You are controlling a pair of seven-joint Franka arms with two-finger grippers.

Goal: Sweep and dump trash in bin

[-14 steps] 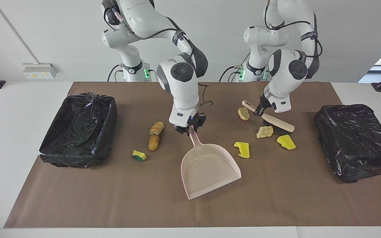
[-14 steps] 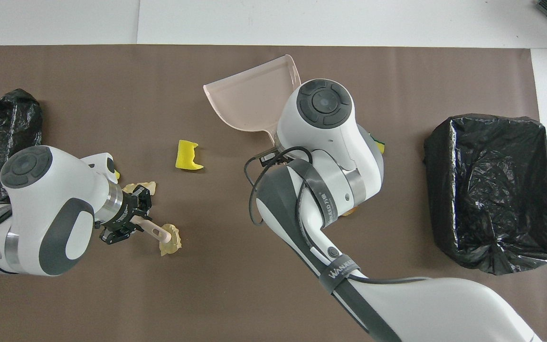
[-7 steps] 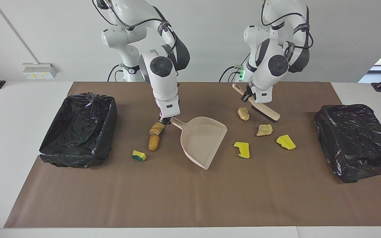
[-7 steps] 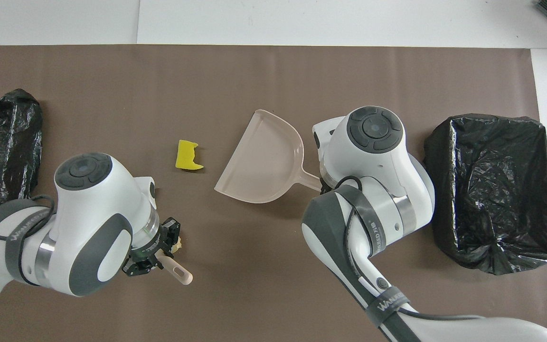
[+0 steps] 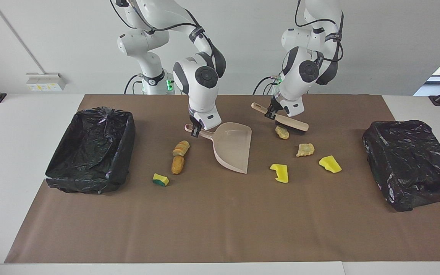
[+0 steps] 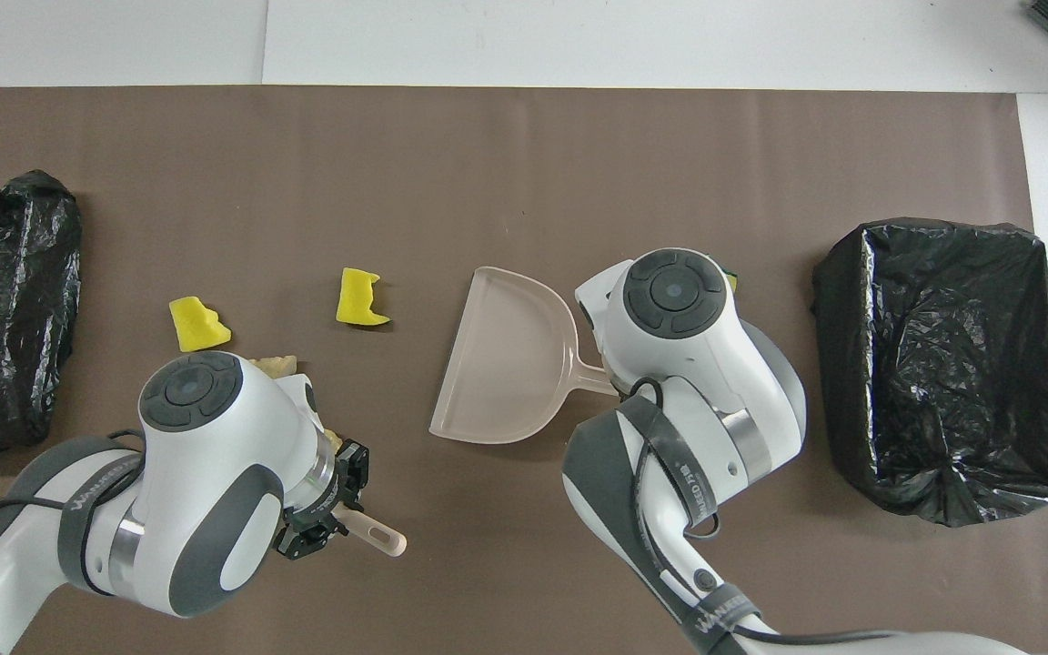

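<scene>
My right gripper (image 5: 196,131) is shut on the handle of the beige dustpan (image 5: 233,151), whose mouth faces the left arm's end; in the overhead view the dustpan (image 6: 506,364) shows but the wrist hides this gripper. My left gripper (image 5: 270,114) is shut on the handle of the beige hand brush (image 5: 290,124), held just over a beige lump (image 5: 282,132). Other trash lies on the brown mat: a second beige lump (image 5: 305,149), two yellow sponge chunks (image 5: 279,172) (image 5: 330,164), two bread pieces (image 5: 181,148) (image 5: 177,164) and a green-backed sponge (image 5: 160,179).
An open black-lined bin (image 5: 92,149) stands at the right arm's end of the table. A closed black bag heap (image 5: 411,162) lies at the left arm's end. The brown mat (image 5: 220,229) covers the table's middle.
The right gripper drew the dustpan toward the robots and turned its mouth toward the left arm's end. The left gripper moved the brush toward the robots, over the nearest beige lump.
</scene>
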